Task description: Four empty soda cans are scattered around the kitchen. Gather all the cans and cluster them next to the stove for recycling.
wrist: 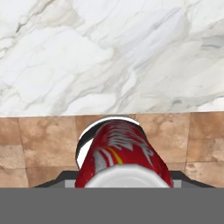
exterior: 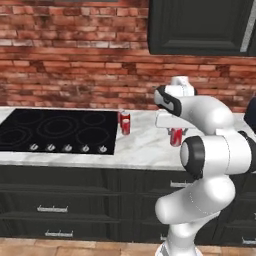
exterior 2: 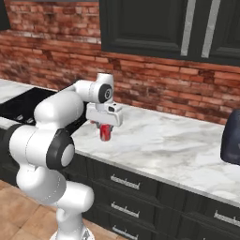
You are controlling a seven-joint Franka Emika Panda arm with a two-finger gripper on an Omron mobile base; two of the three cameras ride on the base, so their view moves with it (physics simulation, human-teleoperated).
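Even, bright rendered light; soft shadows; slight pixelation; no glare.

The arm (exterior: 210, 150) hides part of the held soda can (exterior: 176, 137); the stove (exterior: 55, 131) is cut off at the left edge.

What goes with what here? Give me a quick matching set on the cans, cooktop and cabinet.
Things:
1. can in the hand
2. three cans
3. cooktop
4. upper cabinet

Places or states:
A. set into the counter, knobs along its front
B. on the wall above the counter
C. held over the marble, right of the cooktop
D. standing at the cooktop's right edge

Pairs: 1-C, 2-D, 3-A, 4-B
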